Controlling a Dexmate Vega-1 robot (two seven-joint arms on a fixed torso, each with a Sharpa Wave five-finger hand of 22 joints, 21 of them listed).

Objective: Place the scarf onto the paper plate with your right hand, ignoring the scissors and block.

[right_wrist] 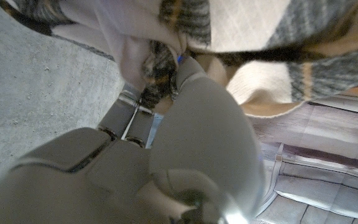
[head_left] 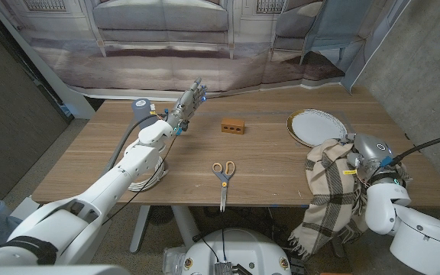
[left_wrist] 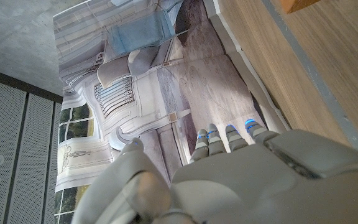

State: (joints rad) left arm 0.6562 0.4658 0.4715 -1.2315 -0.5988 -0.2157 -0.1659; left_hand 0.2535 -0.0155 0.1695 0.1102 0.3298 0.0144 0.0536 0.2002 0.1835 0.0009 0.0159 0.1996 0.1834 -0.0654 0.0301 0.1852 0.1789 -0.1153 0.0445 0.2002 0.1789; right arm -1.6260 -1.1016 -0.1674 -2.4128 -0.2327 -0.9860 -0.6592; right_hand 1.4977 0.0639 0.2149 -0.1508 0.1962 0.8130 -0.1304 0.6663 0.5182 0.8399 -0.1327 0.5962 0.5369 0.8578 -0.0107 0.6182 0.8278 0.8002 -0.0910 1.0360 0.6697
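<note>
The right hand [head_left: 365, 159] had its fingers bunched into the plaid scarf [head_left: 328, 191], holding it up while it drooped past the table [head_left: 113, 153] edge. The paper plate [head_left: 317, 127] sat at about 11 o'clock from it. The left hand [head_left: 187, 105] was raised, fingers straight.
</note>
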